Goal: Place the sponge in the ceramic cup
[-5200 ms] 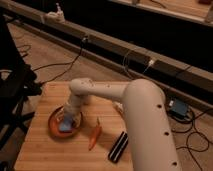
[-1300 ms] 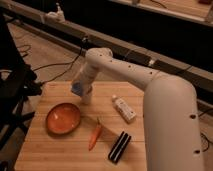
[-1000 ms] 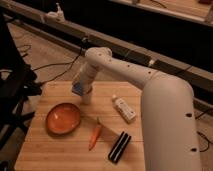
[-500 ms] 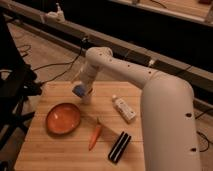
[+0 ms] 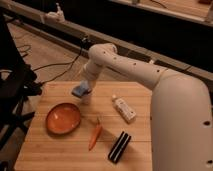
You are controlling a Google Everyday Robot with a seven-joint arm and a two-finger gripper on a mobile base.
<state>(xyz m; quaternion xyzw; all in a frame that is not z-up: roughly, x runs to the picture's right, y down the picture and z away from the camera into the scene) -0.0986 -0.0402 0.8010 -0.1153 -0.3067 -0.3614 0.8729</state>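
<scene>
Left of the light wooden table (image 5: 55, 150), on the floor, stands a dark piece of furniture (image 5: 11, 90) with black cables (image 5: 55, 65) behind it. On the table, near its left edge, lies a round orange plate (image 5: 63, 118) with nothing in it. Just beyond the plate, toward the far edge, the gripper (image 5: 85, 86) at the end of the big white robot arm (image 5: 127, 67) hangs well above the table. The small flat blue sponge (image 5: 79, 91) is at its tip, a little tilted and above the wood. Whether the gripper is clamped on the blue sponge or has let it loose, I cannot tell. Directly under the sponge a small white round form shows, which seems to be the white ceramic cup (image 5: 87, 99); it is mostly hidden by the sponge and the gripper, so I cannot say if the sponge touches it. Right of the plate, toward the near edge, lies a small orange carrot (image 5: 95, 136), and beside it a flat black rectangular object (image 5: 120, 147), both apart from the cup. A white rectangular bottle (image 5: 124, 109) lies on its side near the middle, well right of the gripper. The arm covers the right side of the table.
</scene>
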